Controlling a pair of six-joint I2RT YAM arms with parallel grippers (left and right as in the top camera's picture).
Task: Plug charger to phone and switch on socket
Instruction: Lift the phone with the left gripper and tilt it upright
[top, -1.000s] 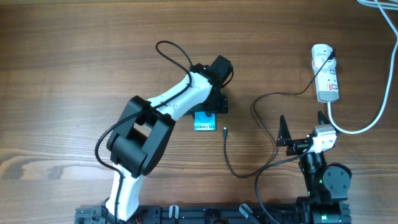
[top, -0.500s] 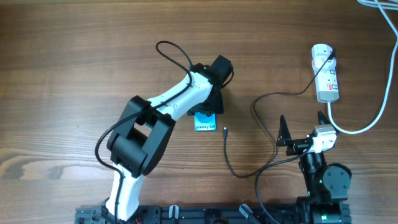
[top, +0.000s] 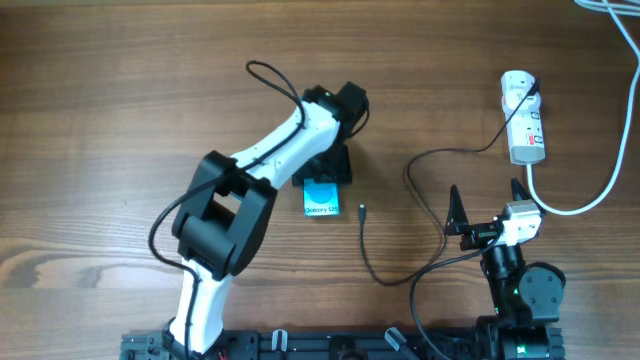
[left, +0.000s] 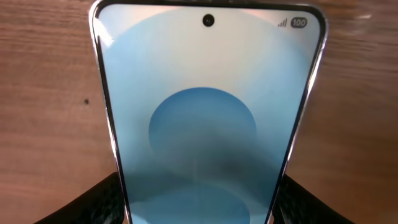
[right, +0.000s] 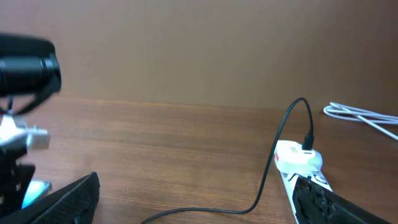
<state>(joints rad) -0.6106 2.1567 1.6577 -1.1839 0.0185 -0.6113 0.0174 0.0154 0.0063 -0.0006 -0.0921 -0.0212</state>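
Note:
The phone (top: 322, 200) is held just above the wooden table, cyan screen up with its white text strip toward the front. My left gripper (top: 326, 172) is shut on its far end; in the left wrist view the phone (left: 208, 112) fills the frame between both fingers (left: 199, 208). The charger's black cable (top: 408, 180) runs from the socket (top: 523, 120) at the right and loops round to its dark tip (top: 361, 210), just right of the phone and apart from it. My right gripper (top: 487, 207) is open and empty, in front of the socket (right: 298, 158).
The socket's thick white cord (top: 600, 190) curves off to the table's far right edge and shows in the right wrist view (right: 360, 115). The left arm's black cable (top: 275, 85) arches over its wrist. The charger cable (right: 273, 168) crosses the table between my right fingers.
My left gripper has shifted slightly left and toward the front with the phone in it, widening the gap to the charger tip. The right arm, cable and socket have not moved.

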